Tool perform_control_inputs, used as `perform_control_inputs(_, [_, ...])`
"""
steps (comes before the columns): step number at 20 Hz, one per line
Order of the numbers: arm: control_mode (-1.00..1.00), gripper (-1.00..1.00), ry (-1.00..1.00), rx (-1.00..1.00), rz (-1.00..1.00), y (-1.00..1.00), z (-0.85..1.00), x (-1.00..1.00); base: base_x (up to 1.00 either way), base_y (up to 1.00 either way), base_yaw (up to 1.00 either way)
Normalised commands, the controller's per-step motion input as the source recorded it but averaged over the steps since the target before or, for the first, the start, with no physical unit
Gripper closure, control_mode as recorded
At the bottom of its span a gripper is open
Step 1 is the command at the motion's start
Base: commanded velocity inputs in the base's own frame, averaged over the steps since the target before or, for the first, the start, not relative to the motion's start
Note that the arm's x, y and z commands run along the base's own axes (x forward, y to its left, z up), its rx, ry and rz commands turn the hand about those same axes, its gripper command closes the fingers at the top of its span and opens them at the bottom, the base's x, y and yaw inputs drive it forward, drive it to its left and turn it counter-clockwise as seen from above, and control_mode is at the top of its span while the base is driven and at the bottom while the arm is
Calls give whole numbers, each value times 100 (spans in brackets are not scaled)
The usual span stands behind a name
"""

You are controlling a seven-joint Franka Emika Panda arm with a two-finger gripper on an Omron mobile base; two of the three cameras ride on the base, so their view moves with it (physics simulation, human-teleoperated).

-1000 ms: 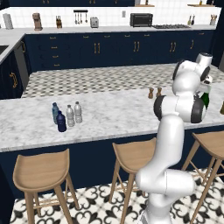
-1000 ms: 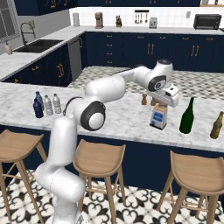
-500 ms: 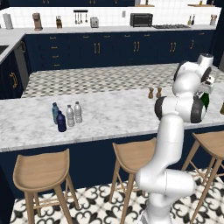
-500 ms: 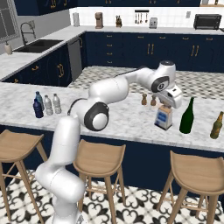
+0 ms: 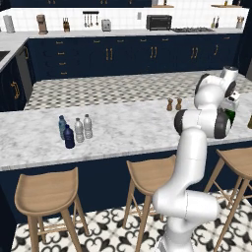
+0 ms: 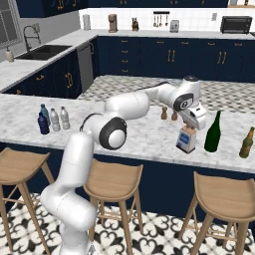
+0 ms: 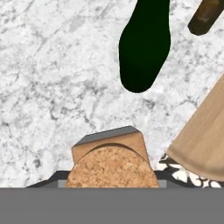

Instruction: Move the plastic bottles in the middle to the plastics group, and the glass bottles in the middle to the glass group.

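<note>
Right base view: arm reaches over the marble table point(image 6: 144, 142), fingers point(image 6: 190, 130) closed narrow on the cork top of the glass bottle point(image 6: 186, 139), square clear w/ white-blue label. Can't tell if its base touches the table or hangs just above. The green wine bottle point(image 6: 213, 133) is just beside it, to its right, upright, w/ a gap between them. A brown bottle point(image 6: 246, 143) stands further right of the wine bottle, near the table end. 2 small brown shakers point(image 6: 168, 113) sit behind the glass bottle, apart from it.

Well left of the wine bottle, at the far table end, 4 small bottles cluster: pale-blue bottle point(image 6: 44, 113), navy bottle point(image 6: 43, 124), and 2 clear plastic bottles point(image 6: 59, 118) just beside them on the side facing the wine bottle.

Hand view: cork stopper point(image 7: 112, 168) fills the bottom centre, wine bottle point(image 7: 145, 46) dark above it, brown bottle point(image 7: 205, 16) in the top corner, wooden stool seat point(image 7: 202, 135) off the table edge.

Left base view: same cluster, navy bottle point(image 5: 69, 137) nearest the camera.
</note>
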Motion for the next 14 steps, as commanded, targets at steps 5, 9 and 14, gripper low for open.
perform_control_inputs(5, [-100,100,-5,0,-5,0,-27,1,0,0,0])
perform_control_inputs(9, [-100,100,-11,0,-2,0,-9,12,0,0,0])
perform_control_inputs(14, [-100,100,-4,0,0,0,0,32,0,0,0])
